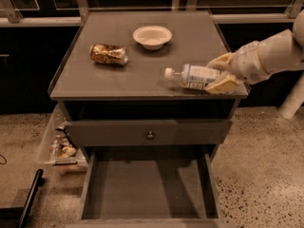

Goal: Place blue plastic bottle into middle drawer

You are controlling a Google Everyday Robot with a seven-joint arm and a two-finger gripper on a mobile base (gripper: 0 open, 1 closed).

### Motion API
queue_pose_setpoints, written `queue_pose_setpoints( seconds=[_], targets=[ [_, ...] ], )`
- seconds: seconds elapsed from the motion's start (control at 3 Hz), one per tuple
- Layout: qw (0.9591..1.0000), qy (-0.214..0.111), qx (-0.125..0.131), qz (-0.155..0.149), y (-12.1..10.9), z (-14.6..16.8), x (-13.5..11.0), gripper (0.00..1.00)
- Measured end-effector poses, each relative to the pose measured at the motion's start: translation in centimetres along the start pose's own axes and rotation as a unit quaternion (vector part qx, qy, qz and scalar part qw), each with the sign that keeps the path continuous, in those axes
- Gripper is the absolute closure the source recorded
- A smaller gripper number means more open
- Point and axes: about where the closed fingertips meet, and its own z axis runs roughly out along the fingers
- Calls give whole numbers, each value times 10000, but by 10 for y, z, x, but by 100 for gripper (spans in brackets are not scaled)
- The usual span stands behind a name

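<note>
Since my gripper (212,76), at the right edge of the bench (118,82), clamps only the base of the blue plastic bottle (191,76), it might swivel loose.

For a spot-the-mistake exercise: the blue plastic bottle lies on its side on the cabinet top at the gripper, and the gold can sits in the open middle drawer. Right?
Not quite. The camera view shows the gold can lying on the cabinet top, left of the white bowl, not in the middle drawer. The blue plastic bottle does lie on its side at the gripper.
</note>
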Motion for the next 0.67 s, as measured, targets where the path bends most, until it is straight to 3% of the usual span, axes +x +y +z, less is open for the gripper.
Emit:
queue_pose_setpoints(
  seconds=[0.67],
  targets=[
    [9996, 223, 152, -105, 70, -7, 23, 100]
  ],
)
